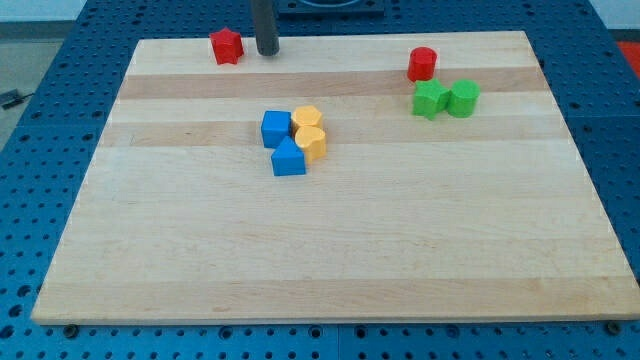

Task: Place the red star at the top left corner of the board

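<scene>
The red star point(227, 46) lies near the top edge of the wooden board point(330, 250), left of centre and some way right of the top left corner. My tip point(267, 52) stands on the board just to the right of the star, a small gap apart from it. The dark rod rises from the tip out of the view's top.
A red cylinder point(422, 64) sits at the upper right. Below it are a green star point(430, 99) and a green cylinder point(463, 98). Mid-board a cluster holds two blue blocks point(276, 128) point(288, 158) and two yellow blocks point(306, 120) point(312, 144).
</scene>
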Robot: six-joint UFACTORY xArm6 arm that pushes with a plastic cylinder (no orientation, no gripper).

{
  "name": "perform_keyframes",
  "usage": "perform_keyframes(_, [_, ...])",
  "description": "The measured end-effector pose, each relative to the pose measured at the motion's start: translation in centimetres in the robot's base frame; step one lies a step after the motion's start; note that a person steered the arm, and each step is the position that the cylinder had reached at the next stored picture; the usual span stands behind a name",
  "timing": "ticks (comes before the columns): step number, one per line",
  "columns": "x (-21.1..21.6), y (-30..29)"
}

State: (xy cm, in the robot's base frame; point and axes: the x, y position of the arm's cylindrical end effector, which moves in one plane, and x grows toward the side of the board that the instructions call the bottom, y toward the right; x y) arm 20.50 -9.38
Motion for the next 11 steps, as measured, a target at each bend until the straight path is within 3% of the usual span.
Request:
perform_keyframes(3, [-0.8,-6.4])
perform_keyframes(5, [0.6,-4.5])
perform_keyframes(7, [1.2,-8.9])
perform_keyframes(9, [4.5,-6.5])
perform_keyframes(11, [4.1,-11.4])
